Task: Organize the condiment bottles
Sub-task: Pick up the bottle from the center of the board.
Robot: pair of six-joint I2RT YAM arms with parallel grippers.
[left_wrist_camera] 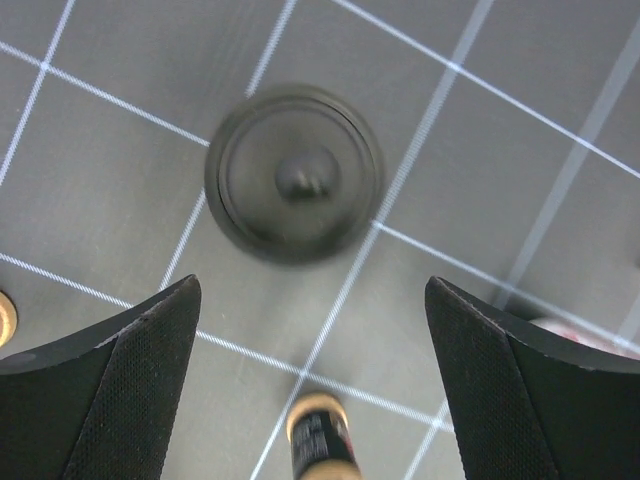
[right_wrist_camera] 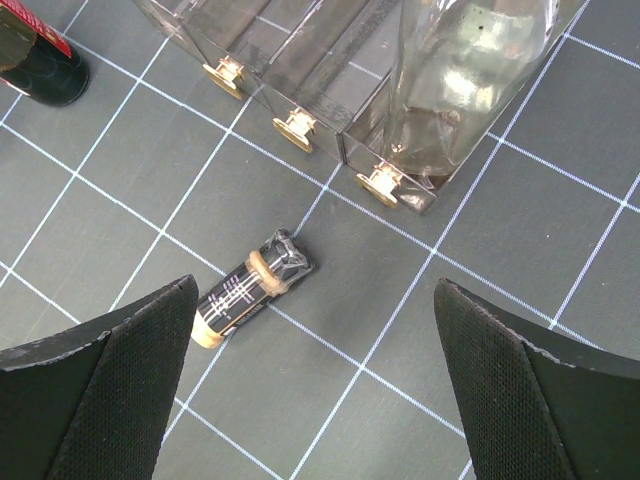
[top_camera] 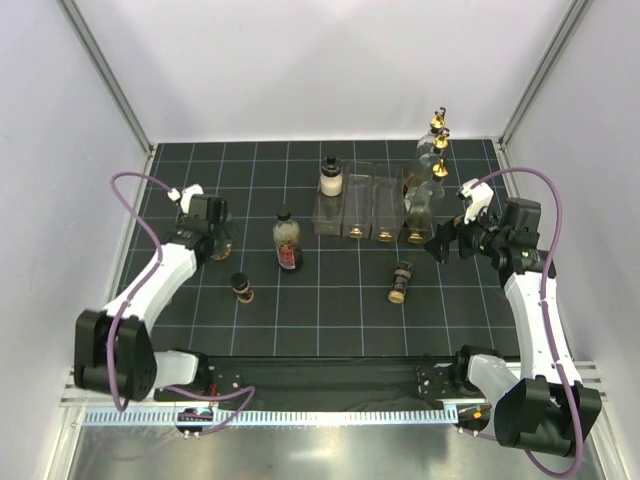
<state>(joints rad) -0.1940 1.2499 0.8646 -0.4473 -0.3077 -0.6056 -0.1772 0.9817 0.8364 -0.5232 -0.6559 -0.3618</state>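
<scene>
From above, the left gripper [top_camera: 214, 238] hid most of a short bottle [top_camera: 223, 246], so I couldn't tell its label. In the left wrist view a black cap [left_wrist_camera: 295, 175] was blurred, a standing bottle [left_wrist_camera: 320, 440] ran off the bottom edge, and a gold bit [left_wrist_camera: 4, 318] was cut by the left edge. In the right wrist view the red-labelled bottle [right_wrist_camera: 35, 50] and the tall clear bottle [right_wrist_camera: 480, 80] were cropped at the top.

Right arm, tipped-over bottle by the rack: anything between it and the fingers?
Nothing visible. The lying bottle rests on the mat below the gap of the open right fingers, apart from the rack.
</scene>
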